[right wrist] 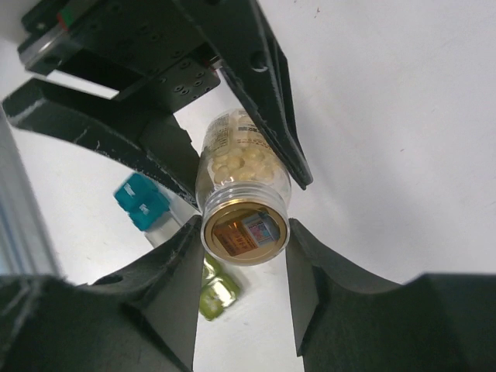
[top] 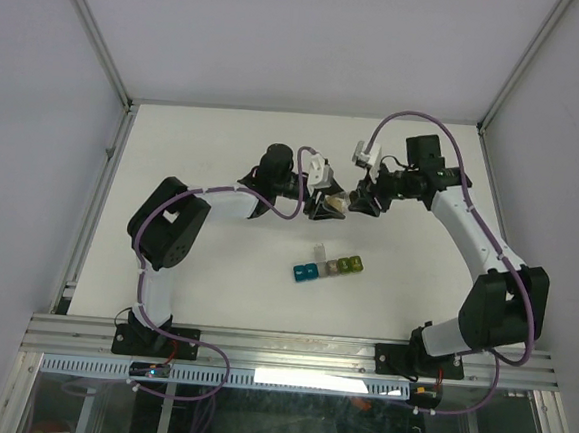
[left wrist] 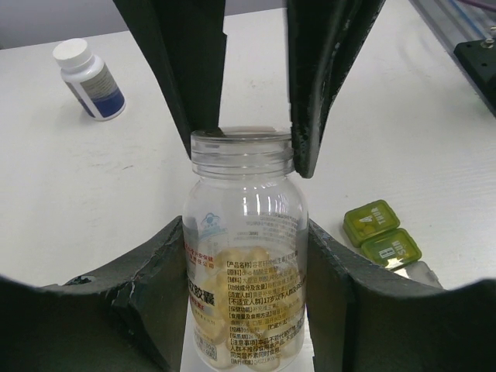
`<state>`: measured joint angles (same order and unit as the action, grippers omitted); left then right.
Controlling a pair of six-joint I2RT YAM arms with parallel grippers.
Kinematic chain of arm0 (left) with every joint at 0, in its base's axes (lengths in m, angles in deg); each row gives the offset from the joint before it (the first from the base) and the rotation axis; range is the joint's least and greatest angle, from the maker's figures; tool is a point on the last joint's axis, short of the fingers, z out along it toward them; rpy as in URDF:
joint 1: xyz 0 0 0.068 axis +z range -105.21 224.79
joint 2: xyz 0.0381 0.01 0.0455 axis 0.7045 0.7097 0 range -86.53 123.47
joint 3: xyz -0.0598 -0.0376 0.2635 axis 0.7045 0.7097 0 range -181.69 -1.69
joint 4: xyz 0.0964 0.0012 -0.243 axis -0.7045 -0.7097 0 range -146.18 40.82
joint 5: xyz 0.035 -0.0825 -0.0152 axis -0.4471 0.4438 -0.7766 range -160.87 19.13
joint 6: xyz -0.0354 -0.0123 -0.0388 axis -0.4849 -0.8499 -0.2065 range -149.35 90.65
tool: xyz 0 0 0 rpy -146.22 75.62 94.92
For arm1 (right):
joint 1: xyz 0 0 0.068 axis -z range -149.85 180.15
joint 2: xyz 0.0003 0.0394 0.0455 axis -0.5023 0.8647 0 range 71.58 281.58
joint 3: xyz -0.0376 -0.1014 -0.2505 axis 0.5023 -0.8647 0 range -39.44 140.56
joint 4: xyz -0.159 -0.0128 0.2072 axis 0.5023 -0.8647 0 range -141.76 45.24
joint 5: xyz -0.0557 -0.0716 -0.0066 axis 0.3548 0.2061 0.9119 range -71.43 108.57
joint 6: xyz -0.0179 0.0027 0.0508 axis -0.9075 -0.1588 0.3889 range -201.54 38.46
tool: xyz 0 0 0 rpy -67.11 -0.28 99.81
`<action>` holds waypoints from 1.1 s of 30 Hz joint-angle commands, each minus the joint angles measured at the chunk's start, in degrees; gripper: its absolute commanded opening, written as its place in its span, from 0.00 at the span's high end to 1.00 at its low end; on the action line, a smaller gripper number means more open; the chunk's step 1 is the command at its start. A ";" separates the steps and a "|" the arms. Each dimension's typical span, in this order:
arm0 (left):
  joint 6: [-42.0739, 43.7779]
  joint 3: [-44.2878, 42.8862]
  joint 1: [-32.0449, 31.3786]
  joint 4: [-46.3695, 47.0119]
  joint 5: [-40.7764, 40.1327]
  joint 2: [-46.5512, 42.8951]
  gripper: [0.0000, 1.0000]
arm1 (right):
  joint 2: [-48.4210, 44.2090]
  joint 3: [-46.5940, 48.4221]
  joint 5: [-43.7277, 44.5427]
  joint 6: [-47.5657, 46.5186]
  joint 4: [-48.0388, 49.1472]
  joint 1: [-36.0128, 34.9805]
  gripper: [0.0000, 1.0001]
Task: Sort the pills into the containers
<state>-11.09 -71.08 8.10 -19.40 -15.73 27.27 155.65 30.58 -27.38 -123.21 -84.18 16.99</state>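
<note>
Bottle [left wrist: 246, 186] of pale pills [left wrist: 232, 273], likely light, rigid and slick, sat centre-frame clamped mid-body by left gripper [left wrist: 245, 232], the safest hold, while right gripper [right wrist: 244, 229] flanked its neck, grip unclear.

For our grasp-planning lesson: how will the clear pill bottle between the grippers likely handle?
The clear bottle looks rigid and smooth-walled, so probably slippery. Partly filled with loose capsules, it is likely light, its weight shifting when tilted. Round, it would probably roll if laid down.

1 overhead camera looks down on the whole table [top: 224, 151]. 2 wrist cameras closely face 1 bottle [left wrist: 245, 256] from opposite ends; all show the pill box [top: 328, 268].
</note>
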 commanded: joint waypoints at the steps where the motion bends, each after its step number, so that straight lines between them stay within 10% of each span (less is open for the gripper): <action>1: -0.78 -0.34 0.32 2.52 1.97 -2.55 1.00 | -3.07 2.41 -3.60 -38.84 -10.23 -2.48 0.79; 5: -0.60 -0.14 0.32 2.53 1.95 -2.77 1.00 | -0.45 4.51 -2.52 -38.14 -10.50 -2.54 0.74; 10: -0.49 0.03 0.31 2.54 1.86 -2.96 1.00 | -2.03 4.17 -4.98 -23.90 -6.89 -2.30 0.25; 14: -0.47 0.13 0.34 2.61 1.75 -3.10 1.00 | -4.19 3.28 -9.42 -12.82 -4.60 1.23 0.06; 22: -0.42 0.22 0.32 2.85 1.14 -3.10 1.00 | -4.66 -2.42 -18.36 19.79 9.13 8.95 0.02; 33: -0.66 -0.10 0.32 3.00 0.71 -2.55 1.00 | -1.14 -1.21 -4.41 23.03 9.36 4.24 0.08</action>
<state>-11.98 -71.06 8.14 -19.20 -15.36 27.24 154.17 27.94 -37.33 -103.63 -77.91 23.70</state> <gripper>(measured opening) 0.513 0.935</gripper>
